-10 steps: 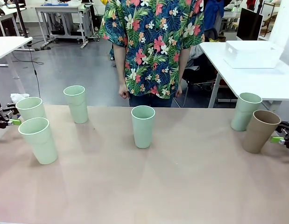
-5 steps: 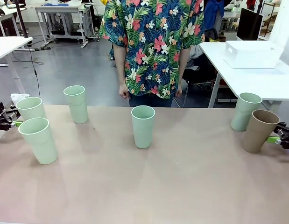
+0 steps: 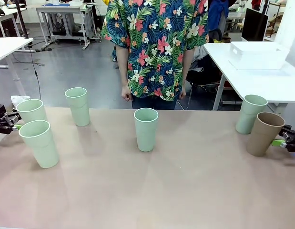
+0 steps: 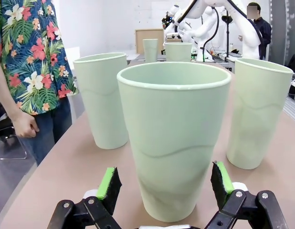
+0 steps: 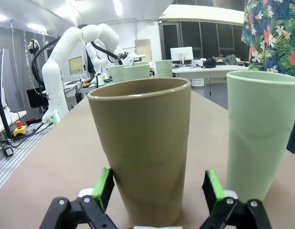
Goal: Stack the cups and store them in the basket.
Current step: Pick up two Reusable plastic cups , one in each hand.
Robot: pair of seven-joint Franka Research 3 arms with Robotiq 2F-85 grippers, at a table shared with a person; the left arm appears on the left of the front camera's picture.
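Six cups stand on the tan table (image 3: 185, 191). Mint cups stand at the far left (image 3: 31, 110), front left (image 3: 39, 143), back left (image 3: 78, 106), centre (image 3: 146, 129) and right (image 3: 251, 113). A tan-brown cup (image 3: 265, 133) leans slightly at the far right. My left gripper (image 3: 14, 125) is open around the far-left mint cup (image 4: 173, 138), with green pads (image 4: 109, 183) on either side. My right gripper (image 3: 283, 141) is open around the tan-brown cup (image 5: 145, 148), beside a mint cup (image 5: 261, 133). The white basket (image 3: 258, 55) sits on a separate white table at the back right.
A person in a flowered shirt (image 3: 157, 47) stands at the far edge of the table, hands down at the sides. The white side table (image 3: 280, 83) lies beyond the right corner. Other tables and gear stand farther back.
Both grippers have crept slightly inward toward their cups. The tan-brown cup's top has shifted a little to the left. The person has not moved.
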